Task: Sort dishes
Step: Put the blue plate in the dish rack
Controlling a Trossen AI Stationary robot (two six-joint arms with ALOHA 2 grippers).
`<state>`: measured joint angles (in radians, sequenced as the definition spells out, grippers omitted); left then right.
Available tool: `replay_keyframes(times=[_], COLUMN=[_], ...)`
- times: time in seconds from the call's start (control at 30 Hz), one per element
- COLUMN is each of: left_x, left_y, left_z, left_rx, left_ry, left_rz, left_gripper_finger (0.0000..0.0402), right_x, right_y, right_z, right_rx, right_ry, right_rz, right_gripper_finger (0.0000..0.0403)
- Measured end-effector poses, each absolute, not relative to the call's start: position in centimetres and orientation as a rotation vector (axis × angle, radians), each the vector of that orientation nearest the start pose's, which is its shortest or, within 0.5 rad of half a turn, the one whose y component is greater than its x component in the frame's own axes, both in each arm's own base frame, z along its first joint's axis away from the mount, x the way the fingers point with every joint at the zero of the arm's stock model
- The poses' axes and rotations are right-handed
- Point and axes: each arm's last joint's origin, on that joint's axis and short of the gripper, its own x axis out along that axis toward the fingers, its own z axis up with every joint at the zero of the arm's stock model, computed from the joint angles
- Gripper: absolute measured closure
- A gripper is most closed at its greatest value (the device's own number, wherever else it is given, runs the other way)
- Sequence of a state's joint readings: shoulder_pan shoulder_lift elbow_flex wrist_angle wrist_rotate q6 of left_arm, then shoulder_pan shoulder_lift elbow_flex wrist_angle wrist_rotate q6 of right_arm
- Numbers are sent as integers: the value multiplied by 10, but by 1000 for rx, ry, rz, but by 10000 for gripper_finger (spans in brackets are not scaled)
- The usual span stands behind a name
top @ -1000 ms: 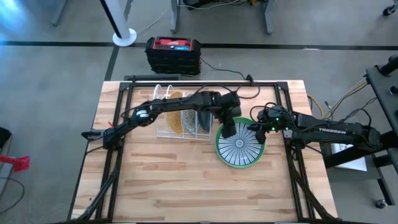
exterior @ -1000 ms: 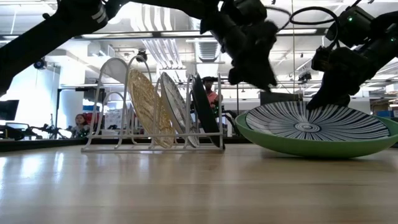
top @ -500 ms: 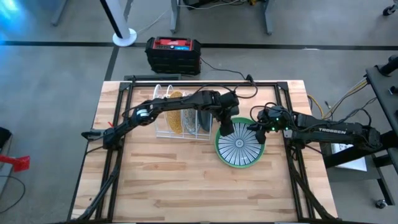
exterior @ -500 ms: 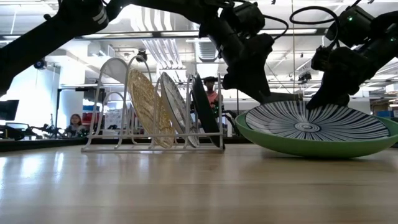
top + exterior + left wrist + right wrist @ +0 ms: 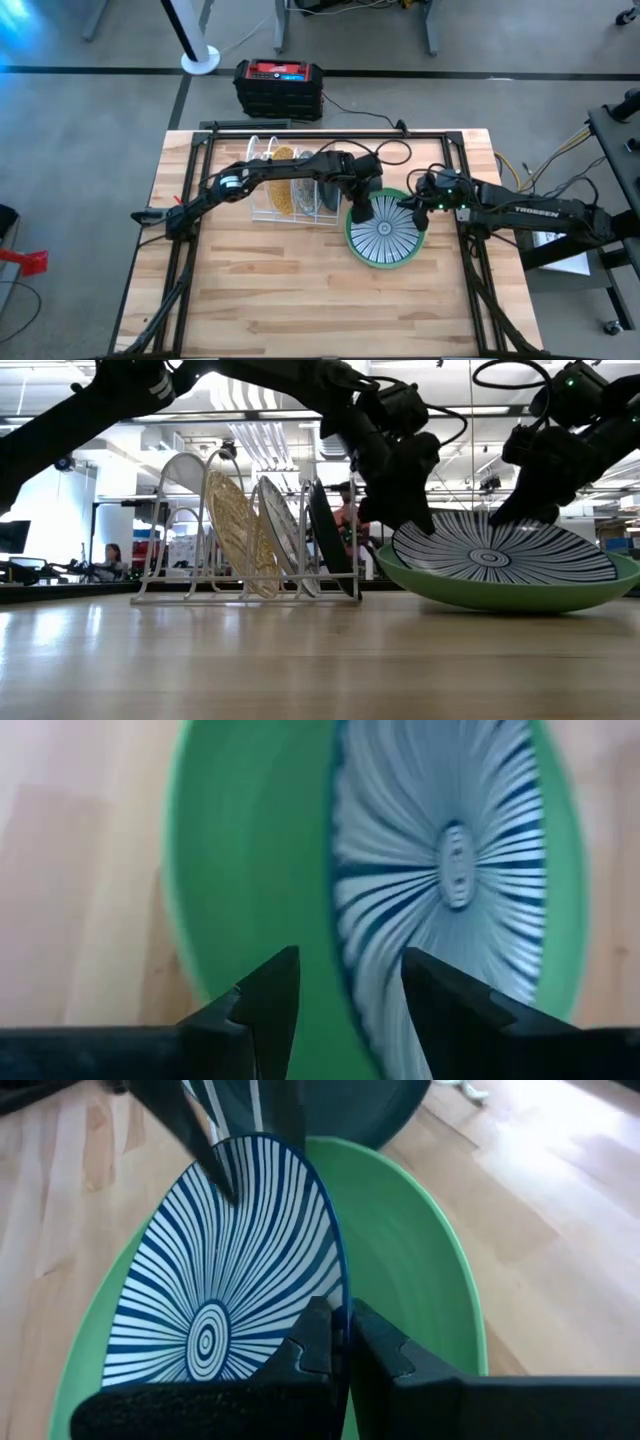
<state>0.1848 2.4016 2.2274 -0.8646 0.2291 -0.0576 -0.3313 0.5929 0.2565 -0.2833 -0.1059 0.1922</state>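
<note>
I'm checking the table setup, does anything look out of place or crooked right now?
Yes: the striped plate sits tilted inside the green plate, not flat. The right gripper pinches its raised rim, and the open left gripper is at the opposite edge.

A white wire rack [image 5: 268, 200] stands on the wooden worktop [image 5: 270, 290]. Behind the worktop, on the grey floor [image 5: 80, 140], sits a red and black box [image 5: 279, 87] with a cable. A white round stand [image 5: 200, 59] is near it. Far back, a person [image 5: 109, 557] sits in the room.
</note>
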Motion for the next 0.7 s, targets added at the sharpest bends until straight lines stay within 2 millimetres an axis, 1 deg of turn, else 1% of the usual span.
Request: replay_keyframes(times=[0.1,0.3,0.47,0.6,0.7], left_x=[510,514,514,514,515], left_y=[86,85,85,85,85], left_z=[217,219,220,220,220], left_rx=[-255,-249,-263,-279,-267], left_ry=[994,945,940,938,938], left_rz=[-54,-71,-88,-78,-39], left_gripper_finger=[235,235,246,249,251], right_x=[124,123,122,121,120], right_y=[-39,-40,-40,-40,-40], right_z=[173,176,179,181,183], right_rx=[315,301,288,280,273], right_ry=[567,531,503,484,463], right_rz=[-278,-301,-307,-316,-326], right_gripper_finger=[402,402,402,402,402])
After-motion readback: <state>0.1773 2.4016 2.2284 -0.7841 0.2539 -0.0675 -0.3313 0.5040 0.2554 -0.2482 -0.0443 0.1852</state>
